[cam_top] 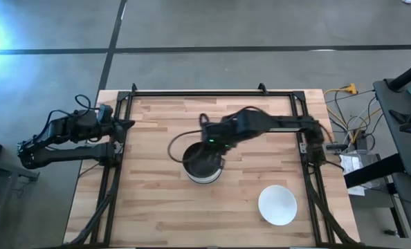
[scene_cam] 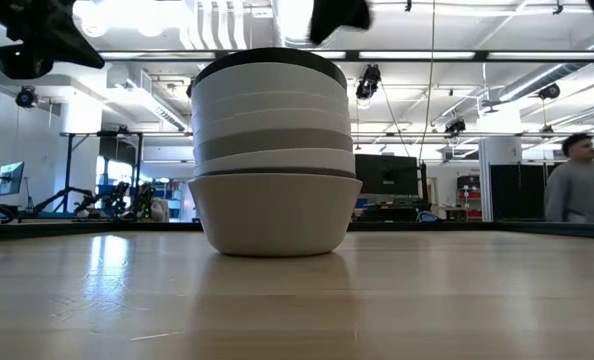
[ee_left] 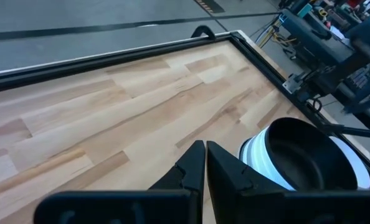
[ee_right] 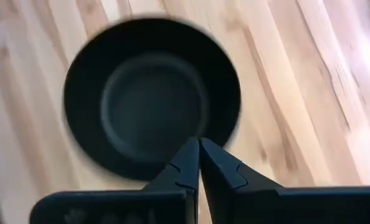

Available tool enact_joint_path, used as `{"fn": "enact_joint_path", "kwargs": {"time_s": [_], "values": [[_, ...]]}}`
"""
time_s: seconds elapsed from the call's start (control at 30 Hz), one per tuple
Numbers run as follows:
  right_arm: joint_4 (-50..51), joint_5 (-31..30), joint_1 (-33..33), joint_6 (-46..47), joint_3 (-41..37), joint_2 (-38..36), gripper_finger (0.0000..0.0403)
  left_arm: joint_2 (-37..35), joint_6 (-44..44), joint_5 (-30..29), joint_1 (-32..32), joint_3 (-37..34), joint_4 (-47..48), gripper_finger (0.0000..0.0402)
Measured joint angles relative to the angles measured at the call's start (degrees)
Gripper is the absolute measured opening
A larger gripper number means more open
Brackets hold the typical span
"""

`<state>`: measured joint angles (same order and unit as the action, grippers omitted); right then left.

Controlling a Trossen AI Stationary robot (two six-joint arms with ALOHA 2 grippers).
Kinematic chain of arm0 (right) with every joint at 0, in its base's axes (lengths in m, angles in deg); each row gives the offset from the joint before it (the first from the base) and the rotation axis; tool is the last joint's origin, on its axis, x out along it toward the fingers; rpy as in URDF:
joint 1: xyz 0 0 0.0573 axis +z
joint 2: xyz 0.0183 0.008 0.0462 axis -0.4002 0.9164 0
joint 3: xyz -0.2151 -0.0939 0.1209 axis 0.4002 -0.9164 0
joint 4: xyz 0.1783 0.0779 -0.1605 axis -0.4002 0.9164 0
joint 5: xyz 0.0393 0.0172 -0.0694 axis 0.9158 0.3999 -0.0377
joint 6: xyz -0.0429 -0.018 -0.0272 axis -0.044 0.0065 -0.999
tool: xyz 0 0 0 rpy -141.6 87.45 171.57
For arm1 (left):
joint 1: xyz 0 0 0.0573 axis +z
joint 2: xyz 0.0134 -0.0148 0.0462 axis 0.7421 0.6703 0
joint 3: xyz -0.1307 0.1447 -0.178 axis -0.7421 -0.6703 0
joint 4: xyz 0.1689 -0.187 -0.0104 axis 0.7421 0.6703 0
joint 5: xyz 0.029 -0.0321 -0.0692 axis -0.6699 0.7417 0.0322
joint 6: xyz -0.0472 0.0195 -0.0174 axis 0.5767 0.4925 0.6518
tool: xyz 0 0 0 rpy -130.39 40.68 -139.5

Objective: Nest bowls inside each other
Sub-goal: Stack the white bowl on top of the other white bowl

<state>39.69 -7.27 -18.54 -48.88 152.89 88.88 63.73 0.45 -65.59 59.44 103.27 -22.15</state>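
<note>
Nested stack of smooth round bowls (cam_top: 203, 166), black bowl (ee_right: 152, 102) uppermost: standing mid-table, toward the front edge. Single white round bowl (cam_top: 277, 205): sitting apart near the front right corner, awaiting nesting. Task judged nearly complete.

Right gripper (ee_right: 197, 163): hovering over the stack, fingers pressed together, gripping nothing.

Left gripper (ee_left: 205, 168): waiting above the wooden table's (cam_top: 150, 207) left side, fingers likewise together.

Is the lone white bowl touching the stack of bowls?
Apart. The high view shows bare wood between the white bowl and the stack.
</note>
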Motion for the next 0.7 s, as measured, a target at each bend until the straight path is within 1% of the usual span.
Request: {"fn": "enact_joint_path", "kwargs": {"time_s": [0.1, 0.17, 0.33, 0.47, 0.57, 0.7], "values": [[4.98, -0.19, 1.48, 2.93, -1.77, -4.00, 0.0008, 0.01, -0.23, 0.01, -0.01, -0.01, -0.01, 0.0000], [6.49, -0.26, 2.92, 5.32, -4.25, -6.48, 0.0008, 0.17, -0.23, 0.00, 0.00, -0.03, -0.03, 0.0000], [6.70, -0.30, 8.19, 13.88, -15.51, -14.95, 0.0008, 0.39, -0.23, 0.00, -0.02, -0.07, -0.13, 0.0000], [6.27, -0.38, 13.91, 24.51, -27.74, -21.98, 0.0008, 0.62, -0.23, 0.01, 0.00, -0.11, -0.38, 0.0000], [5.68, -2.28, 18.37, 35.40, -36.80, -27.91, 0.0014, 1.18, -0.32, 0.02, -0.02, -0.16, -0.47, 0.0000], [1.48, -3.16, 22.77, 49.39, -47.63, -36.66, 0.0044, 2.36, -0.44, 0.01, -0.02, -0.16, -0.50, 0.0000]]}}
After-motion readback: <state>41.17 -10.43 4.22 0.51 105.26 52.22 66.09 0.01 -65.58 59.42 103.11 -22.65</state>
